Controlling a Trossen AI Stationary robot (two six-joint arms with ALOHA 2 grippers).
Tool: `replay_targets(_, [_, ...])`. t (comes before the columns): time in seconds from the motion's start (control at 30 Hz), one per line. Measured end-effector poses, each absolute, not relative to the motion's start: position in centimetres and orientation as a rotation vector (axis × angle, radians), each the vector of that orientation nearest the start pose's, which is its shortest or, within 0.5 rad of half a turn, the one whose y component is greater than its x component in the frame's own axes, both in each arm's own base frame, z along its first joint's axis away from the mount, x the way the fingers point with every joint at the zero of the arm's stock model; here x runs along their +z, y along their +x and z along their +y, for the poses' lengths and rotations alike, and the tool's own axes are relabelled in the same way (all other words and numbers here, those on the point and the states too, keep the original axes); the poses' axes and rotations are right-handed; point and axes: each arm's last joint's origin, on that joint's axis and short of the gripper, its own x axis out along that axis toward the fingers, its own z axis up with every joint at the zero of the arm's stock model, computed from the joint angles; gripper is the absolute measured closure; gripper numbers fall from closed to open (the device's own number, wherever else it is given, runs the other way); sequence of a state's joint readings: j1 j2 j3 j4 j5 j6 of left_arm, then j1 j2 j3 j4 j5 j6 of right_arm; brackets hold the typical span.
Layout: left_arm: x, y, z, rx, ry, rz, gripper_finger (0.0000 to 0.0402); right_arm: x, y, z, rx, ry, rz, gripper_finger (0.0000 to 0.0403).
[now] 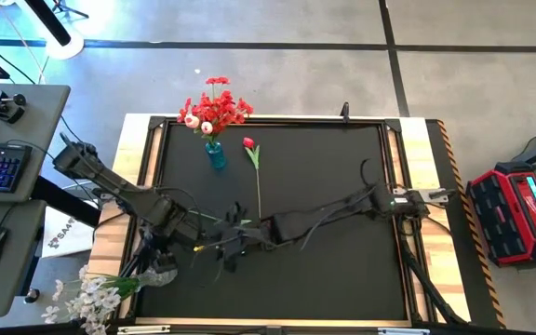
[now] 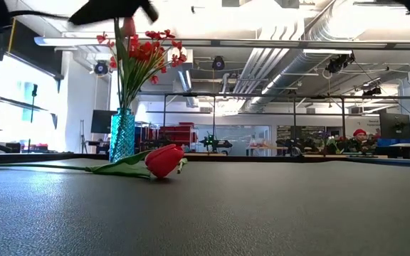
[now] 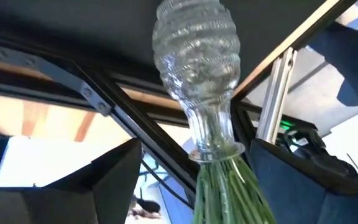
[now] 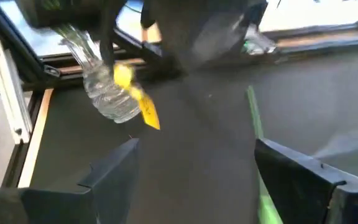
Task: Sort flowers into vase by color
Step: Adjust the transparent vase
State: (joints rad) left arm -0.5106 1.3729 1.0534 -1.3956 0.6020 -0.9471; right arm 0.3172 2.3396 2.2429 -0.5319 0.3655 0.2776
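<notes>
Overhead, low and wrist views of a flower-sorting table. A red bunch (image 1: 216, 104) of small blooms, with a few pale buds among them, is standing upright in a blue vase (image 1: 216, 156) near the far edge of the black mat (image 1: 342, 186); in the low view the same bunch (image 2: 142, 50) is rising on thin green stems from the faceted blue vase (image 2: 122, 135). A red tulip (image 1: 248, 143) is lying flat on the mat just beside the blue vase, its long green stem running toward the middle of the table; in the low view its bud (image 2: 164, 160) is resting on the mat surface with a green leaf alongside.

A clear ribbed glass vase (image 1: 159, 272) is sitting at the near left corner of the mat, tipping outward, and a white spray (image 1: 87, 300) of small blossoms is spilling from it past the table's edge. The left wrist view is showing this clear vase (image 3: 199, 74) close up, with a bundle of green stems entering its neck.

The left gripper (image 1: 240, 244) is hovering over the mat, near the clear vase and well apart from the tulip bud; its dark fingers (image 3: 114, 168) are standing spread, with the vase neck and stems showing between them but not clamped. The right gripper (image 1: 266, 228) is reaching in just beside the left one, close to the tulip's stem end, its fingers (image 4: 114, 165) spread wide and gripping nothing. A yellow tag (image 4: 137, 96) is showing beside the clear vase in the right wrist view.
</notes>
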Motion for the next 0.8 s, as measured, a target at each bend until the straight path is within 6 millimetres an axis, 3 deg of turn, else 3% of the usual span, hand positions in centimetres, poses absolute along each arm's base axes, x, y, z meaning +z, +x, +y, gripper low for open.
replay_targets(0.2, [24.5,17.3,-12.5,0.142,-0.730,2.090,0.0116,32.9,47.1,14.4,-0.103,-0.056,0.619,0.0098])
replay_targets(0.33, [23.8,17.4,-13.4,0.170,-0.740,2.149,0.0117,37.7,44.1,13.3,-0.085,-0.106,0.565,0.0098])
replay_targets(0.57, [21.0,18.4,-15.2,0.143,-0.728,2.303,0.0117,44.0,39.2,10.0,-0.107,-0.150,0.491,0.0098])
replay_targets(0.67, [19.9,18.8,-15.6,0.121,-0.726,2.361,0.0117,46.0,37.1,8.4,-0.133,-0.147,0.478,0.0098])
replay_targets(0.8, [18.8,19.2,-15.9,0.112,-0.710,2.397,0.0117,47.0,35.6,7.2,-0.149,-0.157,0.494,0.0098])
